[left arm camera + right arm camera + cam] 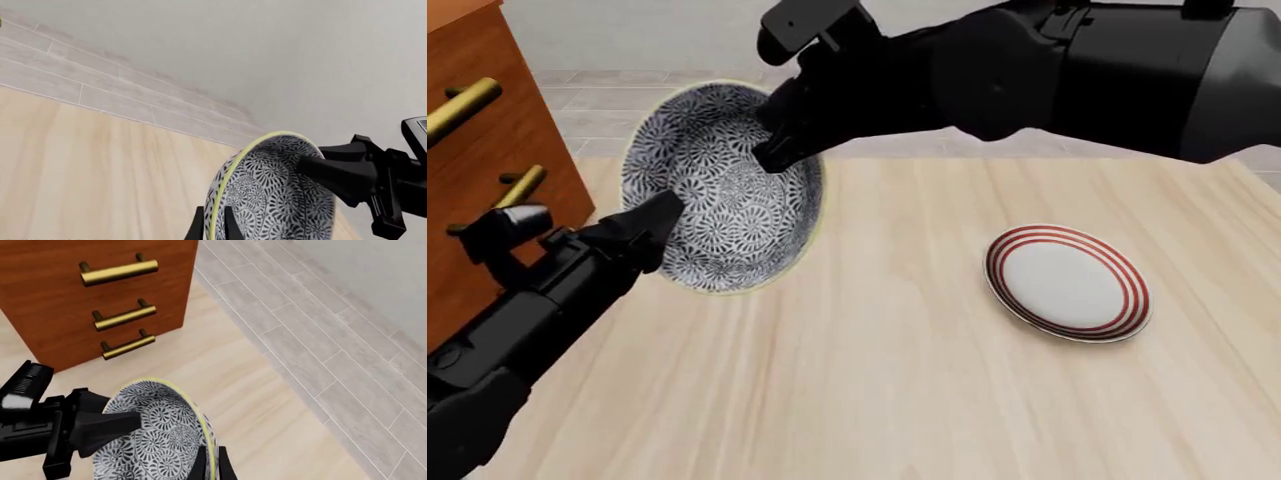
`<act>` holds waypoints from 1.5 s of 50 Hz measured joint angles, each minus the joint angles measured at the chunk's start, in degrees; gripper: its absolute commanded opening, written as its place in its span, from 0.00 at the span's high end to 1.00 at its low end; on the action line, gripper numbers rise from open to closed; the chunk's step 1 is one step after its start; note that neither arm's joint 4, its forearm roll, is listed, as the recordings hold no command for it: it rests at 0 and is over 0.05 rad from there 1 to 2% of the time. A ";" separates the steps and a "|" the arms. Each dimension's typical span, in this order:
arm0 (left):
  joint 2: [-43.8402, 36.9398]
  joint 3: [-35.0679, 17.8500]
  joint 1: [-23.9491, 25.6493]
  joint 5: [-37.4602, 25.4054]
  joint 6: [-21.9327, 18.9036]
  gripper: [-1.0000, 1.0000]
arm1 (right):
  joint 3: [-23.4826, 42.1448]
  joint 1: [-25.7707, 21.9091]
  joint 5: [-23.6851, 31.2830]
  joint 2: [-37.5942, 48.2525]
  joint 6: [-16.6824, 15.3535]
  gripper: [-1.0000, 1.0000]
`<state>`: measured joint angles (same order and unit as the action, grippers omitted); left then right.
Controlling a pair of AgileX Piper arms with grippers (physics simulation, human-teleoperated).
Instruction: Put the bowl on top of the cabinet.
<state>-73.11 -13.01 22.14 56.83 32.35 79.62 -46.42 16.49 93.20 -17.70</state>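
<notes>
The bowl (723, 190) is off the desk (868, 380), tipped on edge so its patterned inside faces you, above the desk's far left part and just right of the cabinet (494, 160). You have both arms on it. Your left gripper (657, 225) pinches the lower rim: the left wrist view shows its two fingers (196, 227) narrowed on either side of the yellowish rim. Your right gripper (777, 140) grips the opposite rim from above, its fingers (200, 465) likewise closed onto the edge in the right wrist view. The cabinet stands at the desk's left edge, brass handles (120, 271) facing the bowl. A red-ringed plate (1068, 282) lies flat toward the right side of the desk, well apart from the bowl.
</notes>
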 measured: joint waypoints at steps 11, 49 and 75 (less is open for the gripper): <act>0.02 0.13 -0.26 0.18 0.26 1.00 | 0.03 -0.14 0.06 -0.13 -0.27 0.00; -0.45 0.24 -0.48 -0.09 0.24 1.00 | -0.86 -1.35 0.56 -1.15 1.72 0.00; 3.14 -0.59 -1.36 -3.93 -2.33 1.00 | -1.83 -2.71 1.49 -7.14 2.39 0.00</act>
<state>-69.97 -13.59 20.77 52.90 30.02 77.78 -49.13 17.98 86.05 -15.31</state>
